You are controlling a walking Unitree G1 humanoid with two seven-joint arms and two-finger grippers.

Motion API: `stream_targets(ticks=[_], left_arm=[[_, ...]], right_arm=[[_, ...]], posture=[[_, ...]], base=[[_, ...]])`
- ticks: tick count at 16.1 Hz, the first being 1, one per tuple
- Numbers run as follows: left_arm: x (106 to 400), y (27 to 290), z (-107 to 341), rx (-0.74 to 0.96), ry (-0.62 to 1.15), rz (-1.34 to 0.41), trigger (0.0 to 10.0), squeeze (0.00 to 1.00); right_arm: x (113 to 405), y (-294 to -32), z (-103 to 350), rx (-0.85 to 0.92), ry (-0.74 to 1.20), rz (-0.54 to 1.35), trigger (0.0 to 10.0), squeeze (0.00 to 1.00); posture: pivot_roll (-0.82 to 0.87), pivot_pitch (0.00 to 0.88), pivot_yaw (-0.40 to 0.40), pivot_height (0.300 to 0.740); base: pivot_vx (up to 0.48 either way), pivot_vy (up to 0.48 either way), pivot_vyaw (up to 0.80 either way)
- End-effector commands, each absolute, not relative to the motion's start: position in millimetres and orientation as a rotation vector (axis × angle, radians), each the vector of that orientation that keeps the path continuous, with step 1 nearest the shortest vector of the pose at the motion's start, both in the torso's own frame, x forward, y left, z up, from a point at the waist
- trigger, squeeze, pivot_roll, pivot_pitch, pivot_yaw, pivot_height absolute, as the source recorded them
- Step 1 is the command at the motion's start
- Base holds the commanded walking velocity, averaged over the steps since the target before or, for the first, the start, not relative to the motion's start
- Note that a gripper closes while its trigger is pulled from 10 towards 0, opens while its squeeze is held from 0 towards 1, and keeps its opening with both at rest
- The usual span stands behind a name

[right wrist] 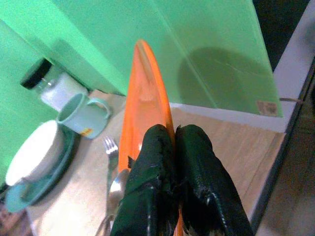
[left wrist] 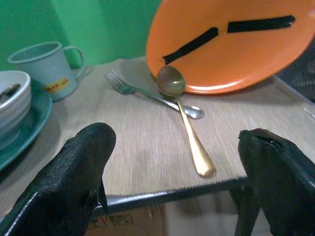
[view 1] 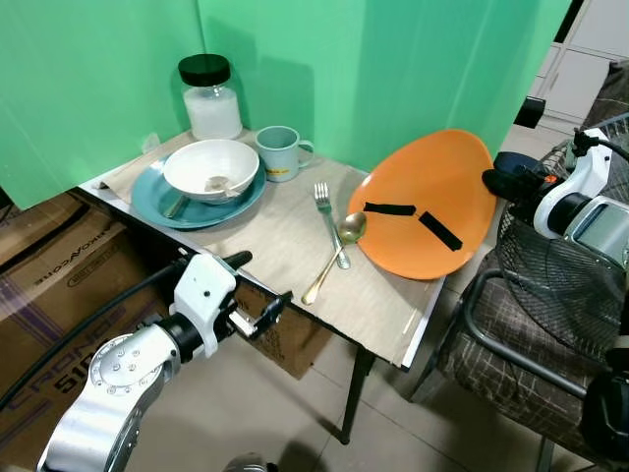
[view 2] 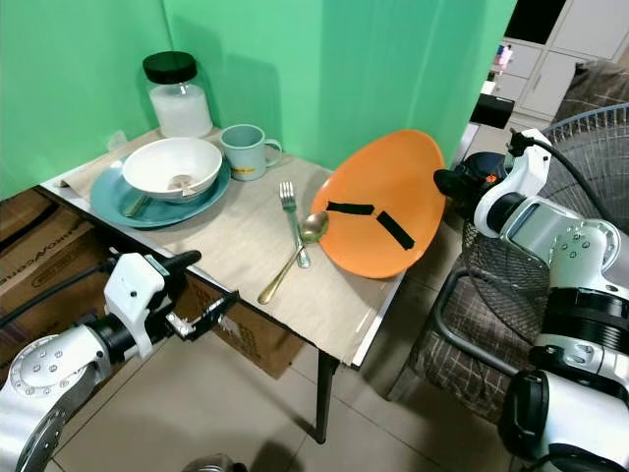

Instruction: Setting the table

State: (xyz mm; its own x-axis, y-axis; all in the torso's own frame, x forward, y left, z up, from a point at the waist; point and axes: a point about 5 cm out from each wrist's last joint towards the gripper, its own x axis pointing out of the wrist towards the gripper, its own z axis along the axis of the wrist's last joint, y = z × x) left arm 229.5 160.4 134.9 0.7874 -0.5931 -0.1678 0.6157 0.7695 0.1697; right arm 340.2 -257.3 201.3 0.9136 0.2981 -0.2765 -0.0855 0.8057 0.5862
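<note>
Orange plate [view 1: 428,202]: tilting up at the table's [view 1: 265,251] right edge, overlapping the spoon [view 1: 337,253].
Right gripper [right wrist: 170,167]: pinching the plate's right rim.
Left gripper [view 1: 257,291]: hovering wide open before the table's near edge.
Fork [view 1: 329,221]: lying under the spoon.

orange plate [view 1: 432,197]: smooth matt plastic | spoon [view 1: 334,254]: glossy gold metal | fork [view 1: 330,221]: shiny steel
</note>
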Motion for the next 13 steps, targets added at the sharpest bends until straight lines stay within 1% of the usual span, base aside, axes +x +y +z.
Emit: stream_targets(ticks=[1,2,6,7,8,9,10,12,13], left_arm=[[234,165,137,0.194,0.108,-0.624,10.0,0.00],[235,167,139,0.149,0.106,-0.602,10.0,0.00],[238,176,143,0.043,0.103,-0.561,10.0,0.00],[242,178,145,-0.042,0.086,-0.545,10.0,1.00],[251,181,150,-0.243,0.051,-0.518,10.0,1.00],[251,181,150,-0.243,0.051,-0.518,10.0,1.00],[259,185,152,-0.397,0.046,-0.518,10.0,1.00],[269,188,154,-0.536,0.046,-0.529,10.0,1.00],[280,191,146,-0.632,0.092,-0.538,10.0,1.00]], right_arm=[[341,-259,213,0.677,0.299,0.233,0.0,0.00],[340,-260,206,0.750,0.292,0.217,0.0,0.00],[338,-257,192,0.898,0.270,0.214,0.0,0.00],[336,-254,185,0.949,0.273,0.224,0.0,0.00],[332,-247,169,1.027,0.288,0.249,0.0,0.00],[332,-247,169,1.027,0.288,0.249,0.0,0.00],[329,-240,160,1.077,0.291,0.261,0.0,0.00],[328,-235,162,1.105,0.276,0.276,0.0,0.00],[328,-231,167,1.115,0.253,0.300,0.0,0.00]], posture=[[0.04,0.000,0.003,0.740],[0.04,0.000,0.009,0.740],[0.05,0.000,0.019,0.740],[0.06,0.000,0.022,0.740],[0.07,0.000,0.024,0.740],[0.07,0.000,0.024,0.740],[0.07,0.000,0.031,0.740],[0.07,0.000,0.039,0.740],[0.07,0.000,0.041,0.740]], base=[[0.000,0.000,0.00],[0.000,0.000,0.00],[0.000,0.000,0.00],[0.000,0.000,0.00],[0.000,0.000,0.00],[0.000,0.000,0.00],[0.000,0.000,0.00],[0.000,0.000,0.00],[0.000,0.000,0.00]])
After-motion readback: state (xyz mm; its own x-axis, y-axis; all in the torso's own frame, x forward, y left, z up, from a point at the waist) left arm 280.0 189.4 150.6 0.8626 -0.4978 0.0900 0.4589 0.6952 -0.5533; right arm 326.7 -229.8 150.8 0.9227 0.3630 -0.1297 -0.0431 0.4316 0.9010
